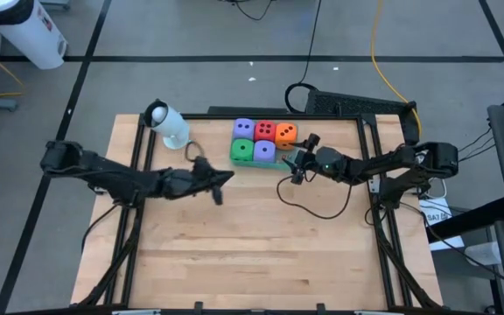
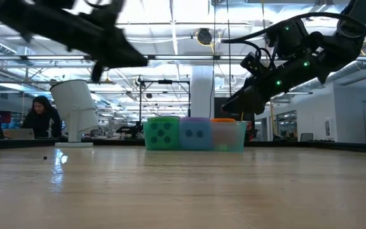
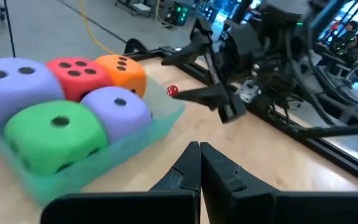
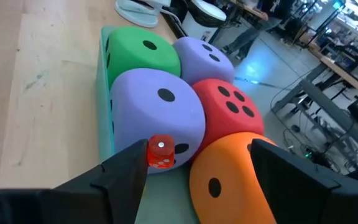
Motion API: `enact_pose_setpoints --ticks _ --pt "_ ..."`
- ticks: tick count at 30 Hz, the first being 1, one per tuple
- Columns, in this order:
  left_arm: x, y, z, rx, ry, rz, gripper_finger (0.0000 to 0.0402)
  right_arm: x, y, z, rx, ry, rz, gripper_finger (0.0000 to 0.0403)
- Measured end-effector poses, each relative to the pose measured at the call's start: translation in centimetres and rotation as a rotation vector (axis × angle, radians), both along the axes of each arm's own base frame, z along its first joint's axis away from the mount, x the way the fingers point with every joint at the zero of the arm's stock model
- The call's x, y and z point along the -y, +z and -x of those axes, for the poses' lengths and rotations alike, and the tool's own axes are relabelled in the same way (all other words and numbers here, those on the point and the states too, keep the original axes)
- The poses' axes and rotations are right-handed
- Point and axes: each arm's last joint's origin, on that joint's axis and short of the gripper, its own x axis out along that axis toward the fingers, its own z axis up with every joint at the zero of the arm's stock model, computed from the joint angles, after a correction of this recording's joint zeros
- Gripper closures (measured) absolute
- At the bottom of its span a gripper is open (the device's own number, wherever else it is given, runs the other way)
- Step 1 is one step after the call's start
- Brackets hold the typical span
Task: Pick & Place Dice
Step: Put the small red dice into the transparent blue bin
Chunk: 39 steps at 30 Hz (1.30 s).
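Dice, five soft cubes, sat packed in a translucent green tray at the upper middle of the high view: purple, red and orange in the upper row, green and a second purple in the lower row. In the right wrist view we also saw a tiny red die against the nearer purple cube, at the tray's end.

The right gripper stood just right of the tray with its fingers apart, the tiny die at the tip of one and touching it. That die did not rest on the tray floor. The left gripper, fingers pressed together and empty, hung over the bare table at centre left, pointed at the tray.

We judged the placing step nearly done. The next move called for closing the right gripper on the tiny die.
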Motion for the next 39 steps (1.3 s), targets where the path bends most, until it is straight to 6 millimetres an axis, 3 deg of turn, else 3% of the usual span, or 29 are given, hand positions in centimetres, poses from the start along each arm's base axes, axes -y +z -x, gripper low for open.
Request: enact_pose_setpoints --ticks 10,17,25,32,39 --pt "-5.7 1.5 -8.0 0.004 -0.078 0.079 0.0399 0.0 0.1 0.0 -0.008 0.011 0.026 0.0125" --pt "-9.6 0.7 -11.5 -0.003 -0.152 0.154 0.0399 0.0 0.3 -0.1 0.013 0.011 0.031 0.0122" --pt "-12.0 -0.6 -15.6 -0.063 -0.22 0.187 0.0399 0.2 0.3 0.0 0.012 0.006 0.033 0.0123" --pt "-13.1 -1.5 -17.9 -0.124 -0.234 0.203 0.0399 0.5 0.3 0.1 0.012 -0.007 0.032 0.0124" --pt "-14.4 -2.1 -17.7 -0.175 -0.164 0.207 0.0399 0.5 0.4 0.0 0.017 -0.004 0.043 0.0124"
